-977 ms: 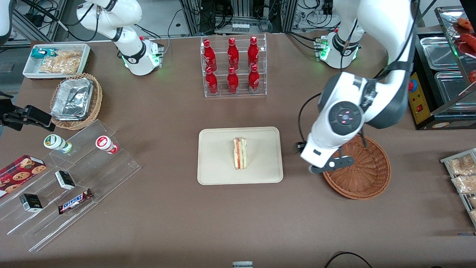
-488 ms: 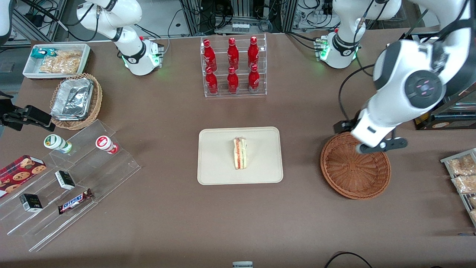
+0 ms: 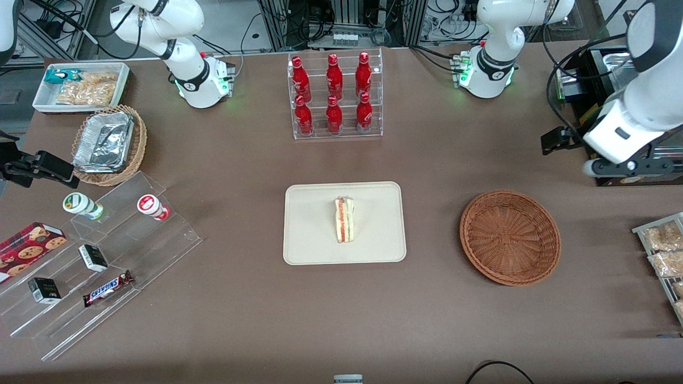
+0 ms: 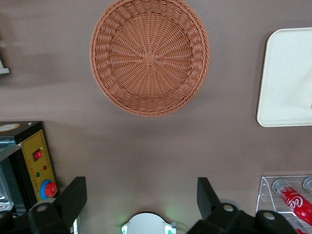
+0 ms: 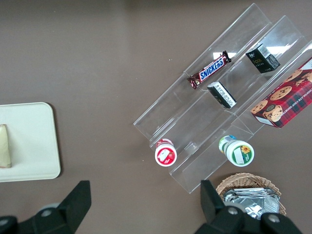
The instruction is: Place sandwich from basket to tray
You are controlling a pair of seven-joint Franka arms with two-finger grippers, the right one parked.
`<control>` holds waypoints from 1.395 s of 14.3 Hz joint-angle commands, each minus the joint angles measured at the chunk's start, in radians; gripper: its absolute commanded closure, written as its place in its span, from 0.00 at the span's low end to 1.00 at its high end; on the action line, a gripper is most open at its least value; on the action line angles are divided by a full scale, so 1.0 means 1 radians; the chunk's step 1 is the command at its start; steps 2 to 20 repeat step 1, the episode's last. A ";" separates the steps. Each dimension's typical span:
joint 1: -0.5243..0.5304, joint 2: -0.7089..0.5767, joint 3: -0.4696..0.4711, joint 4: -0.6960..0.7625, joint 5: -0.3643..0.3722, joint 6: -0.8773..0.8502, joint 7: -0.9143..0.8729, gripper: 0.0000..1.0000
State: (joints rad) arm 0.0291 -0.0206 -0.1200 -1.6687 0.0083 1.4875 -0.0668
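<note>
The sandwich [image 3: 344,220], a pale bread wedge with red and green layers, stands on its edge on the cream tray [image 3: 309,234], near the tray's middle. The round reddish-brown wicker basket [image 3: 509,237] is empty and sits beside the tray, toward the working arm's end of the table. My left gripper [image 3: 624,167] is open and empty, raised high above the table, farther from the front camera than the basket. In the left wrist view the gripper [image 4: 140,195] is spread wide, with the basket [image 4: 149,56] and a corner of the tray [image 4: 287,78] below it. The tray [image 5: 34,141] and a sliver of sandwich [image 5: 4,145] also show in the right wrist view.
A clear rack of red bottles [image 3: 335,93] stands farther from the camera than the tray. A black box with a yellow panel [image 3: 603,144] sits close by the gripper. Bagged snacks [image 3: 661,250] lie at the working arm's end. A stepped clear display [image 3: 106,256] and a foil-tray basket [image 3: 109,144] sit toward the parked arm's end.
My left arm has swung away from over the basket, up and toward the working arm's end of the table. The sandwich, tray and basket have not moved.
</note>
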 commanded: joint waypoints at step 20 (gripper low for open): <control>0.015 -0.033 -0.010 -0.016 -0.002 0.002 0.018 0.00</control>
